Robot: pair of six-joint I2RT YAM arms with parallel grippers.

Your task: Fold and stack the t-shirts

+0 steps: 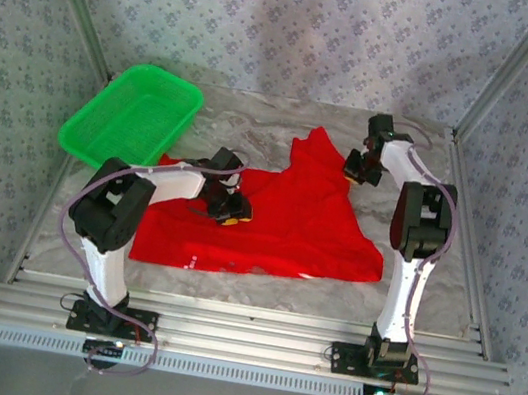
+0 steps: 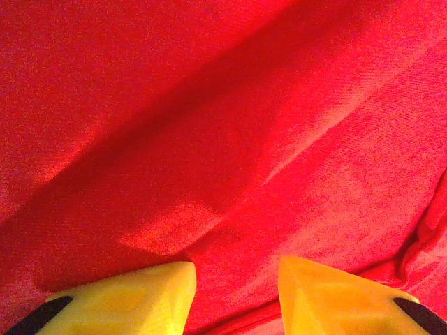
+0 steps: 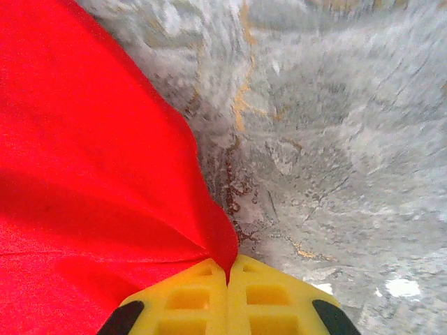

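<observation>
The red t-shirt lies spread across the middle of the table, its white lettering peeking out at the near hem. My left gripper is down on the cloth left of centre. In the left wrist view its yellow fingertips stand apart, with creased red cloth under and between them. My right gripper is at the shirt's far right corner, raised a little. In the right wrist view it is shut on a pinched edge of the t-shirt, which fans out to the left.
A green plastic basket stands tilted at the back left. The grey marbled table shows to the right of the shirt and along the back. Metal frame posts bound the sides, and rails run along the near edge.
</observation>
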